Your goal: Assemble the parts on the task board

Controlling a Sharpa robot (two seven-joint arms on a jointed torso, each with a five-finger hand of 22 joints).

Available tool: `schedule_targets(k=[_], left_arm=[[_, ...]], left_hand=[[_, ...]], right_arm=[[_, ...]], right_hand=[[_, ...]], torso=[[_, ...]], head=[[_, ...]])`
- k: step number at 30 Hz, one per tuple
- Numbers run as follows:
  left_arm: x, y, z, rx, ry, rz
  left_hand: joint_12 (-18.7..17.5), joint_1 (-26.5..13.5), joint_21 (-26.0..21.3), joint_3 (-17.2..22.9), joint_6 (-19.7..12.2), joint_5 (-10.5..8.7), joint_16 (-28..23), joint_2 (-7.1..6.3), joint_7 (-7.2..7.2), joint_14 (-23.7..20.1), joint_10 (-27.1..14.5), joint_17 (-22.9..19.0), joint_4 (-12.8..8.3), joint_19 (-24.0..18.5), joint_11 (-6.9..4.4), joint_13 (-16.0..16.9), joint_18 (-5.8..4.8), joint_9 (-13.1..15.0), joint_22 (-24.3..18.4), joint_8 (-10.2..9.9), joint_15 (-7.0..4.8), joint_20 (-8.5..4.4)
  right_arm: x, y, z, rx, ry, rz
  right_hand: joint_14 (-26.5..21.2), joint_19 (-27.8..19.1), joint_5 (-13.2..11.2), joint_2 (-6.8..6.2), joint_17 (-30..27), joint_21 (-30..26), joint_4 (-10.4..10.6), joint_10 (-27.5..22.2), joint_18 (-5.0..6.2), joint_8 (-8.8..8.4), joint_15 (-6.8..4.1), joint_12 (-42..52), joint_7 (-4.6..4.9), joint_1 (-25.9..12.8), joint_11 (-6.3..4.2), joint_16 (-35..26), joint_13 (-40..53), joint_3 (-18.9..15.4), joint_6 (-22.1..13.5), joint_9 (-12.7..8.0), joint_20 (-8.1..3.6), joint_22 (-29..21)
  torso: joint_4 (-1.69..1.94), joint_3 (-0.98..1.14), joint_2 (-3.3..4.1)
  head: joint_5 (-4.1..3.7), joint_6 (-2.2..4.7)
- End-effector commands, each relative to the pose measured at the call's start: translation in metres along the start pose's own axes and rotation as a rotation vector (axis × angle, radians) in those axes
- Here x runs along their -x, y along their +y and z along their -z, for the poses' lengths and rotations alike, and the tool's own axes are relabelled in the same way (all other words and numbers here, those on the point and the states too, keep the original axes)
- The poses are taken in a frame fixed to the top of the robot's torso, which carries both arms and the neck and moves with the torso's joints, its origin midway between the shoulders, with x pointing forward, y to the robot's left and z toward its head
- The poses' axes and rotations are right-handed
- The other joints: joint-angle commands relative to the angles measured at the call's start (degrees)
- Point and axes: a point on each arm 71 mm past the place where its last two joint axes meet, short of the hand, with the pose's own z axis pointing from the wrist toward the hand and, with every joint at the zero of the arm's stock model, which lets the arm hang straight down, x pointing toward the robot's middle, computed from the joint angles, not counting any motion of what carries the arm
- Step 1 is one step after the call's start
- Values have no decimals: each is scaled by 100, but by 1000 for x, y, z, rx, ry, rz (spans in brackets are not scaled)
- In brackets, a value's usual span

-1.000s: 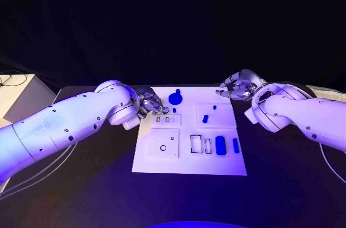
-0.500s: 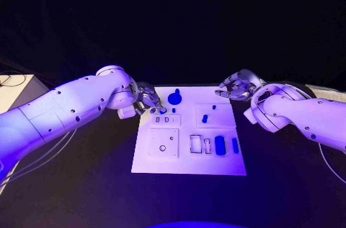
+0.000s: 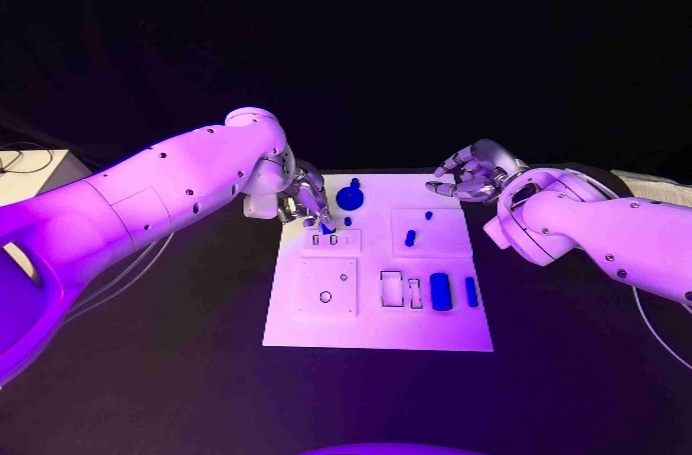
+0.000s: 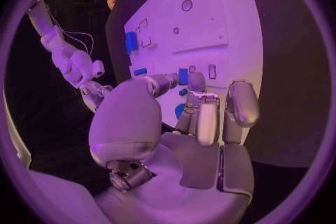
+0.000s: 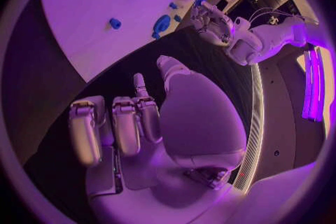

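Note:
The white task board lies mid-table. My left hand hovers at its far left corner and pinches a small blue part just above the slotted panel. The left wrist view shows that part between thumb and fingertip. On the board are a blue knob, a small peg, a short piece, a wide block and a slim bar. My right hand hangs by the far right corner, fingers loosely bent, holding nothing.
A square panel with a round hole and rectangular slots sit on the board's near half. A pale box stands off the table's left side. Black table surrounds the board.
My left arm has swung its elbow up and the hand has shifted slightly toward the slotted panel with the small blue part. The right hand has barely moved.

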Motion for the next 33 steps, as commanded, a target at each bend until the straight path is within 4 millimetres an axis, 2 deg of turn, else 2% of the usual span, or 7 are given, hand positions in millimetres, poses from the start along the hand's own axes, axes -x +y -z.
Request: schedule_targets(k=[1,4,7,11,16,23,33], left_arm=[[0,-3,-1,37,49,-72],[2,-7,-2,44,33,-75],[4,-12,-4,47,24,-79],[3,-18,-7,48,23,-86],[2,-22,-10,52,20,-92],[-1,-26,-14,60,13,-104],[-7,-29,-17,72,32,-133]], left_hand=[[5,-40,21,1050,-1,4,22,37,-17,347,21,935,-1093,32,-12,-21,70,3,-6,-21,41,2],[8,-48,18,1049,-6,-1,19,51,-16,344,22,928,-1095,27,-11,-13,71,5,-12,-26,42,3],[109,-191,47,1022,3,-41,43,176,-31,366,131,972,-1012,65,-17,128,58,21,42,-48,43,11],[232,-326,99,1008,93,-11,100,202,-81,421,280,1078,-1047,132,-59,298,40,62,126,-34,12,-7],[299,-393,136,1023,153,41,131,194,-113,452,382,1138,-1106,181,-90,406,26,93,186,-38,-15,-32],[404,-509,236,1000,282,263,188,164,-165,509,596,1253,-1203,307,-142,592,-13,135,341,-84,-64,-78],[396,-505,252,974,309,310,191,136,-181,513,623,1259,-1257,329,-159,587,-18,144,365,-117,-81,-94]], right_arm=[[-2,2,0,10,12,14],[-2,3,0,12,13,14],[-3,4,0,14,14,15],[-3,4,0,15,15,15],[-4,5,0,15,16,17],[-4,5,-1,15,16,19],[-4,5,-1,16,16,19]], right_hand=[[614,601,108,7,1493,13,-12,141,-82,21,10,-6,-8,8,-6,19,1072,-17,-40,-9,-2,1507],[613,601,143,3,1491,13,-12,140,-82,21,10,-7,-8,14,-7,18,1071,-12,-40,-9,-2,1507],[614,601,158,2,1493,13,-12,140,-82,21,10,-7,-8,17,-7,19,1071,-10,-40,-9,-2,1507],[613,601,221,-3,1490,13,-13,139,-82,22,9,-8,-9,31,-7,17,1070,3,-40,-10,-3,1507],[613,601,274,-8,1490,13,-14,136,-82,22,8,-11,-8,44,-8,17,1067,15,-41,-11,-4,1507],[613,601,313,-14,1489,13,-14,134,-82,22,8,-12,-8,52,-8,17,1066,25,-42,-11,-4,1507],[613,601,342,-16,1490,13,-15,138,-82,21,8,-8,-8,58,-8,17,1069,32,-42,-12,-5,1507]], torso=[[12,-2,1],[18,-2,-5],[20,-2,-9],[23,-1,-8],[18,-8,-8],[27,-7,-12],[17,-12,3]], head=[[-15,6],[-22,1],[-22,-5],[-13,-8],[-11,-4],[-12,2],[-13,-4]])
